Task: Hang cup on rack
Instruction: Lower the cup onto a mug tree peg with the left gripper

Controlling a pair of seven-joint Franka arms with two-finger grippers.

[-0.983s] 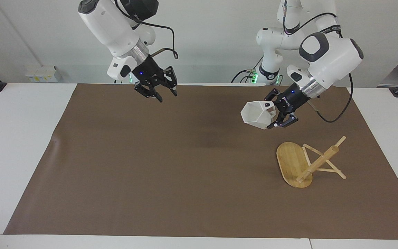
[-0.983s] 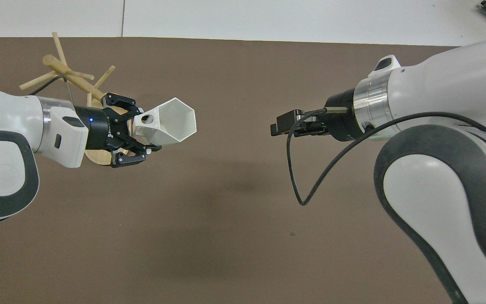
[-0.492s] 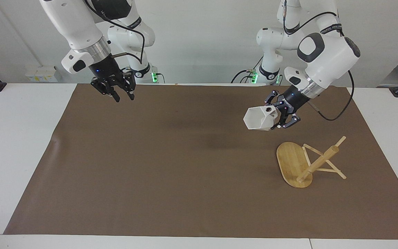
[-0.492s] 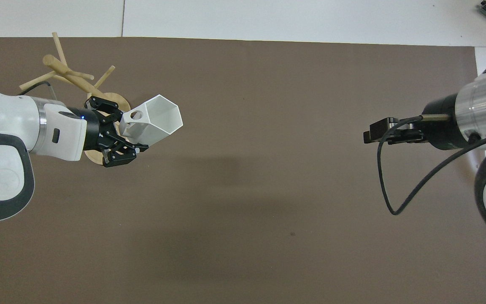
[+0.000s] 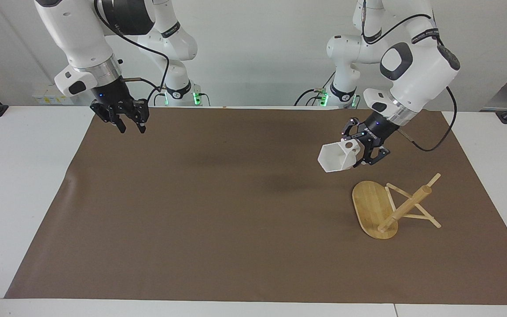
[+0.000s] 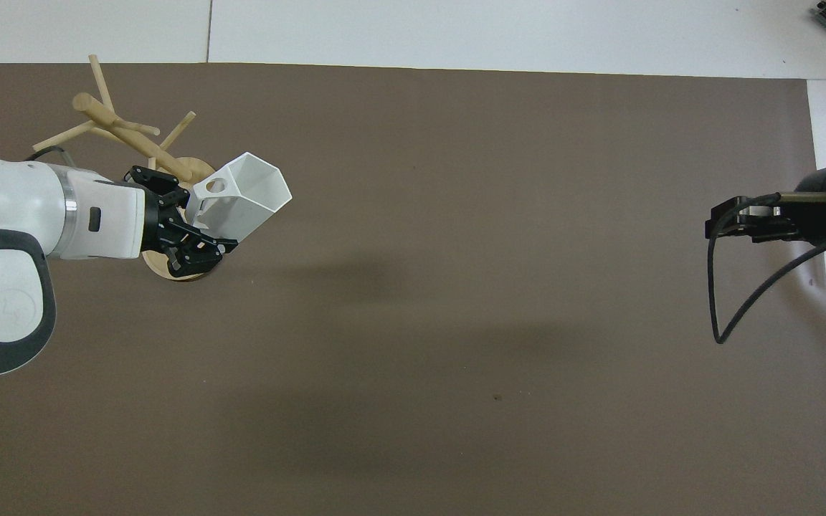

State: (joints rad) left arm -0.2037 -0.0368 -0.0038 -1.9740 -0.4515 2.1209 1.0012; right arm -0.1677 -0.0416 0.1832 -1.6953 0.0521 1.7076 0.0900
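A white table (image 5: 29, 185) carries a large brown mat (image 5: 218, 211) that covers most of its top, leaving bare white strips at both ends and along the edge farthest from the robots. The only thing standing on the mat is the rack (image 5: 385, 207), toward the left arm's end, its oval bamboo base flat on the mat and its post and thin pegs rising from it.

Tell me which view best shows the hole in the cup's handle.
The overhead view: the cup has its handle hole facing the camera, fully open beside the left pincer. In the facing view the cup shows the hole only as a small dark spot at its top edge.
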